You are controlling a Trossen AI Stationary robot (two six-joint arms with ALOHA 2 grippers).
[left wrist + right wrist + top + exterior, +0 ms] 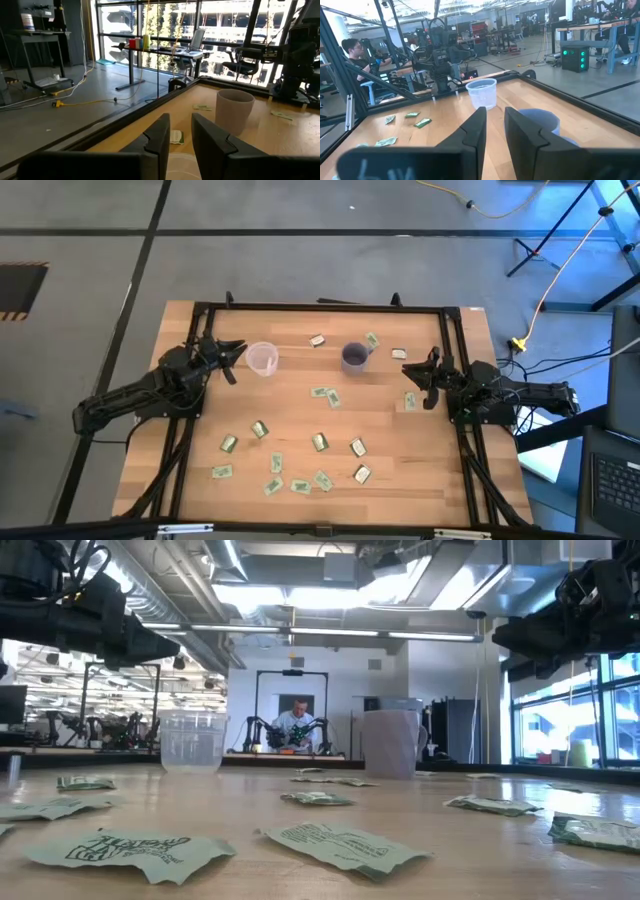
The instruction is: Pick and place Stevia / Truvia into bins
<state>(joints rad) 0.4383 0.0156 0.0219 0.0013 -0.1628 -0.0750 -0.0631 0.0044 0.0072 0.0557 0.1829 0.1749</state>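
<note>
Several green-and-white sweetener packets (320, 442) lie flat across the wooden table; two lie close in the low view (340, 845). The clear plastic cup (262, 358) stands upright far left of centre, and the purple-grey mug (354, 357) stands to its right. My left gripper (232, 352) hovers open just left of the clear cup, whose rim (182, 165) shows under its fingers; the mug (235, 107) stands beyond. My right gripper (415, 372) hangs open right of the mug (540, 125), above the table, pointing toward both cups (482, 92). Neither gripper holds anything.
A black frame (320, 307) runs along the table's far edge and sides. One packet (410, 400) lies just near-side of my right gripper; others (372, 340) lie beside the mug. A person (295, 725) sits at another robot station in the room beyond the table.
</note>
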